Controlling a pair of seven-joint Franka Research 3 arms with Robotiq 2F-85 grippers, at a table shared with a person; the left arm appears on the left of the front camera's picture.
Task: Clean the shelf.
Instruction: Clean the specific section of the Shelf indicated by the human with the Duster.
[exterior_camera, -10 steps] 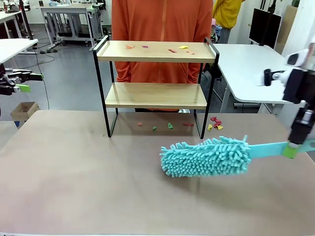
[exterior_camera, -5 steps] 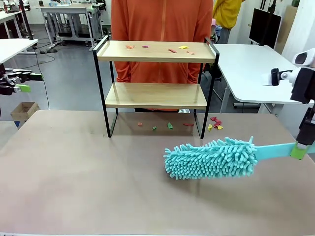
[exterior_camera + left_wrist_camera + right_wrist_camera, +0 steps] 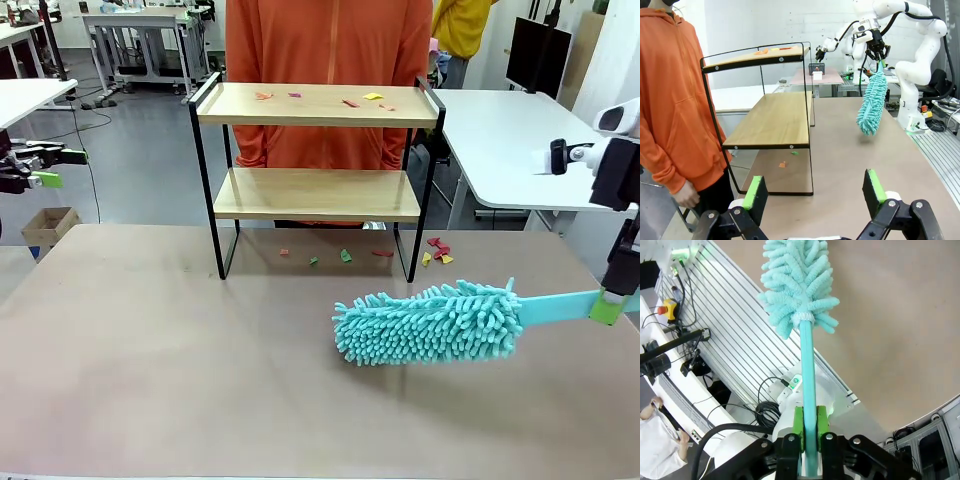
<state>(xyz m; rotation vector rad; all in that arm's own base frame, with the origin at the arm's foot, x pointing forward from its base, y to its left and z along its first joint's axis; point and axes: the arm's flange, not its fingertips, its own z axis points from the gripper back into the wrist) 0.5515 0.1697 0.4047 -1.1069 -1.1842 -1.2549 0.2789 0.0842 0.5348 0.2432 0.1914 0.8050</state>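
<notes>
- Gripping the flat turquoise handle (image 3: 809, 365) of a fluffy duster (image 3: 430, 322), my right pincer (image 3: 810, 421) is clamped tight, green pads pressed on both sides. Its wrist view shows that pinch close up. From the front I see only one pad at the handle's end.
- My left pincer (image 3: 815, 187) stands spread wide with nothing between its fingers, off the left edge of the counter (image 3: 150, 350).
- The duster head hangs low over the counter, right of centre. I cannot tell whether it touches.
- The shelf (image 3: 315, 105) stands beyond it at the counter's far side, with coloured paper scraps (image 3: 350, 100) on its top board and more on the counter beneath.
- My left wrist view takes the shelf end-on and catches a small card (image 3: 816, 75) on a table farther off, its print too small to read.
- A person (image 3: 328, 40) in an orange hoodie stands just behind the shelf.
</notes>
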